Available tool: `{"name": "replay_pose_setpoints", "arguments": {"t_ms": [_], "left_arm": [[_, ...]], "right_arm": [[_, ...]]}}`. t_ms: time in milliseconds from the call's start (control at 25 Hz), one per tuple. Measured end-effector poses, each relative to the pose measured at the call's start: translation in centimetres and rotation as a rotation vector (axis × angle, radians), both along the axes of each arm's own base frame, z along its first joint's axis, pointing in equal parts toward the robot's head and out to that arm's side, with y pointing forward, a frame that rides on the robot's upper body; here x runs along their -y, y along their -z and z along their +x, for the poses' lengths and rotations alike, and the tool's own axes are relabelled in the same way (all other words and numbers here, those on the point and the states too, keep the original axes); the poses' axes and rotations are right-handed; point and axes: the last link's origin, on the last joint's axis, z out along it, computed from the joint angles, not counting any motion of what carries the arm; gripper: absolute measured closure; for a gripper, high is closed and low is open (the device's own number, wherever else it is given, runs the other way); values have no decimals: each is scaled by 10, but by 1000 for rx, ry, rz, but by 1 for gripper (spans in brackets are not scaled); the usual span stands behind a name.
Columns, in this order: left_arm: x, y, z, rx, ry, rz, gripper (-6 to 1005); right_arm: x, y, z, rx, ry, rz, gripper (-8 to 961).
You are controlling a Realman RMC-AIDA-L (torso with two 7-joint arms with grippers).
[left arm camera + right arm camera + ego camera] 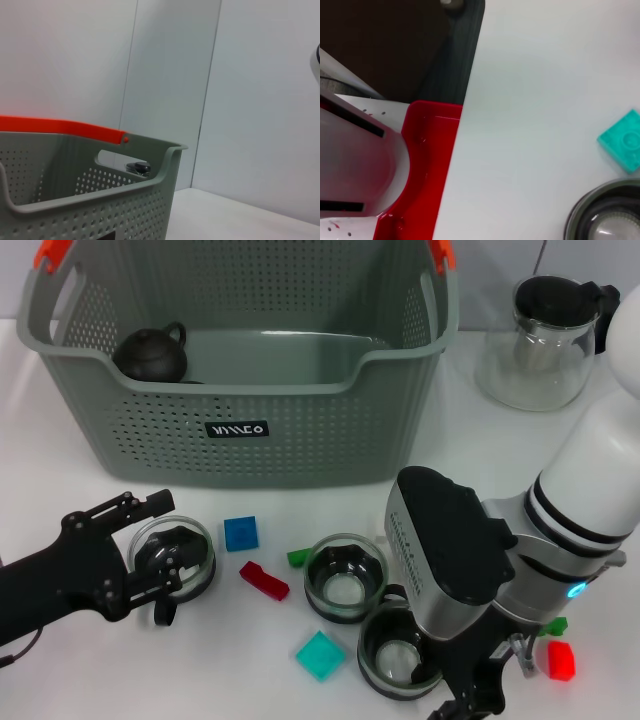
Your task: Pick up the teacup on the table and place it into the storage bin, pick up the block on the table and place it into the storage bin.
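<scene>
left arm: black, low, reaching in from the left edge of the head view toward the middle.
left gripper (pixel 172 562): black two-fingered claw, fingers spread apart, held higher than a small round glass cup.
right arm: white with black bands and a lit blue ring, slanting down from the upper right.
right wrist: bulky silver and black housing, pointing down.
right gripper (pixel 470 702): black, at the bottom edge, mostly hidden.
</scene>
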Motion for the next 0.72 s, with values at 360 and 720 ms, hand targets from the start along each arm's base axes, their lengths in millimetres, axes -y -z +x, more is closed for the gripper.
{"name": "replay_pose_setpoints", "arguments": {"t_ms": [360,720], "left_arm": [[1,1,0,1,-3,0,281],[1,1,0,0,-4,0,281]], "right_arm": [[-4,3,4,-13,3,38,626],[-4,-7,2,-35,44,21,791]]}}
